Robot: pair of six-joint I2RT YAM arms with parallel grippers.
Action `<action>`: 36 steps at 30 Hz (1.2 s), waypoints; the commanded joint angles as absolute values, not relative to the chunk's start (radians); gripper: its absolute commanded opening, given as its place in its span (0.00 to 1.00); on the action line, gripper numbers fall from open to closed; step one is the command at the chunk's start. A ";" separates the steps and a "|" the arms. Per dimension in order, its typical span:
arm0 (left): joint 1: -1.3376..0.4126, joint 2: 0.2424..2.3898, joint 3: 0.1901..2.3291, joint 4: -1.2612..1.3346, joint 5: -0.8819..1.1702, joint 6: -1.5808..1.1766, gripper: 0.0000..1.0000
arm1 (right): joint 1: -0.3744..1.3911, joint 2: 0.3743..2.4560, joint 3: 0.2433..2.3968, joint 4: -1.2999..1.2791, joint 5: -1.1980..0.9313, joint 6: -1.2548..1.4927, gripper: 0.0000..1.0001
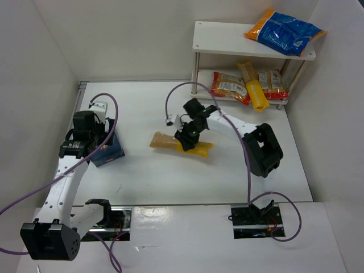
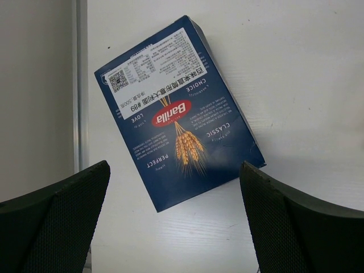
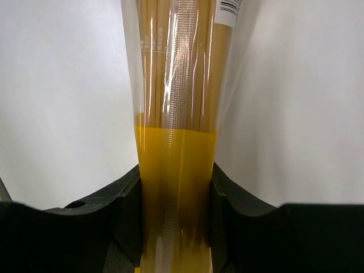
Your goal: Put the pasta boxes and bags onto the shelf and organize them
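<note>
A dark-blue pasta box lies flat on the white table at the left. My left gripper hangs above it, open and empty, fingers wide apart. My right gripper is shut on a long yellow packet with a clear end showing tan spaghetti; the packet is held just above the table's middle. The white shelf stands at the back right. On its top board is a blue-and-orange bag. On its lower board are red-orange pouches and another yellow packet.
White walls close in the table on the left, back and right. A metal strip runs along the table's left edge beside the box. Purple cables loop over the table behind the right arm.
</note>
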State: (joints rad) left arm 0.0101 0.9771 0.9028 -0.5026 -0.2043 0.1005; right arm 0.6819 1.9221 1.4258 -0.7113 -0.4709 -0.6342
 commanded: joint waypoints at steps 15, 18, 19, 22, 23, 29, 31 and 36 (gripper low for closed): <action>0.014 0.986 0.897 -0.477 -0.204 0.084 1.00 | 0.517 1.671 1.796 -0.782 -0.506 -0.376 0.00; 0.014 1.008 0.897 -0.477 -0.204 0.084 1.00 | 0.473 1.698 1.955 -0.854 -0.474 -0.325 0.00; 0.014 1.008 0.897 -0.477 -0.204 0.084 1.00 | 0.463 1.715 2.007 -0.882 -0.462 -0.316 0.00; 0.014 1.019 0.897 -0.477 -0.204 0.095 1.00 | 0.434 1.804 2.251 -1.009 -0.451 -0.295 0.00; 0.014 1.019 0.897 -0.477 -0.193 0.095 1.00 | 0.422 1.863 2.393 -1.046 -0.437 -0.295 0.00; 0.032 1.009 0.897 -0.477 -0.118 0.124 1.00 | 0.384 1.999 2.721 -1.178 -0.411 -0.272 0.00; 0.032 1.000 0.897 -0.486 -0.107 0.124 1.00 | 0.355 2.019 2.749 -1.178 -0.411 -0.262 0.00; 0.032 1.000 0.897 -0.486 -0.086 0.133 1.00 | 0.273 2.057 2.902 -1.125 -0.420 -0.212 0.00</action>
State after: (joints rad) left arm 0.0257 1.0191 0.9012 -0.5018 -0.1223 0.1127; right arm 0.3313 2.0636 2.7785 -1.2419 -0.4076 -0.2665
